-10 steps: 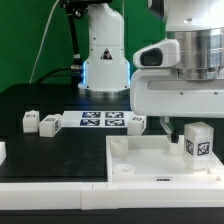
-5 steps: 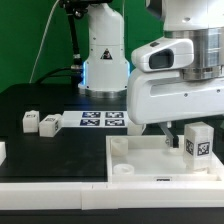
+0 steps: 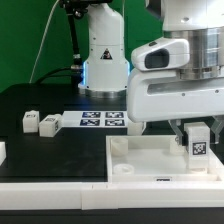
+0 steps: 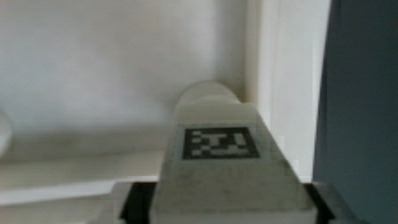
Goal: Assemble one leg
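First, nearest the camera in the exterior view: a large white panel (image 3: pixel 140 165) with a raised rim lies flat on the black tabletop (image 3: pixel 60 145). One corner socket shows near its front corner on the exterior view's left.

Above the panel, toward the exterior view's right, the claw (image 3: pixel 196 138) pinches one leg (image 3: pixel 197 146). A dark finger sits against each side of the leg, which stands upright with its square tag facing the camera. Its lower end is over the panel, close to the near rim. Contact with the panel cannot be judged.

Wrist view: the same leg (image 4: pixel 217 150) fills the centre with its tag readable, and a finger pad (image 4: pixel 130 203) presses on its flank. White panel surface lies behind it. The rim runs alongside, with dark tabletop beyond.

Farther back, on the exterior view's left, two loose legs (image 3: pixel 30 122) (image 3: pixel 48 124) sit just beside each other on the tabletop. The marker board (image 3: pixel 103 121) lies flat next to them. The arm's white base (image 3: pixel 103 55) stands at the rear.
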{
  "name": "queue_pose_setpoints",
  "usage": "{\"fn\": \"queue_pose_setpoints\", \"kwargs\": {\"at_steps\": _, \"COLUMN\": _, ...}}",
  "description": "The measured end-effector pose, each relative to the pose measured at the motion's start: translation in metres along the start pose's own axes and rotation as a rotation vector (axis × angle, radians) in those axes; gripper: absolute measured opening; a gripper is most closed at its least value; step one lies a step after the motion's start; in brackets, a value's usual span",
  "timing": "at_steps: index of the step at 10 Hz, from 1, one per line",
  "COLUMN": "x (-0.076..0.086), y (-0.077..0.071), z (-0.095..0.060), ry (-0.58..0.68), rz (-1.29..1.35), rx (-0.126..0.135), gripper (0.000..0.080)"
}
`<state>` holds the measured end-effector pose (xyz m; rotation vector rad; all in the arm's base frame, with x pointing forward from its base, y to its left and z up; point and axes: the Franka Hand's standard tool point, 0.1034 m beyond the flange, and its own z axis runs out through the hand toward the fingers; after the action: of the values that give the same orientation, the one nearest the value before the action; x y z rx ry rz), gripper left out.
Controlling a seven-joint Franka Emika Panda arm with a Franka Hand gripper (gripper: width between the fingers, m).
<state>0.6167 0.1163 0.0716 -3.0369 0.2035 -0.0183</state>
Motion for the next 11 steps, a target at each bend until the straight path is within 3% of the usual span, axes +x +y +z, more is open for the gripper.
{"fn": "queue_pose_setpoints", "kwargs": {"at_steps": 4, "x": -0.0013, "y": 0.0014, "z": 0.0017, "ry": 0.003, "rz": 0.690, "rx": -0.007, "gripper": 0.0290}}
{"fn": "queue_pose_setpoints", "kwargs": {"at_steps": 8, "x": -0.0018, "y": 0.0019, "z": 0.0019, "ry": -0.003, "rz": 1.195, "rx": -0.004, "gripper": 0.0291}}
{"fn": "queue_pose_setpoints", "kwargs": {"at_steps": 10, "x": -0.0018, "y": 0.0016, "z": 0.0020, "ry": -0.006, "rz": 1.247, "rx": 0.000, "gripper": 0.0291}}
{"fn": "queue_pose_setpoints", "kwargs": {"at_steps": 11, "x": -0.0015, "y": 0.0016, "z": 0.0018, "ry": -0.005, "rz": 1.202, "rx": 0.002, "gripper": 0.0345}}
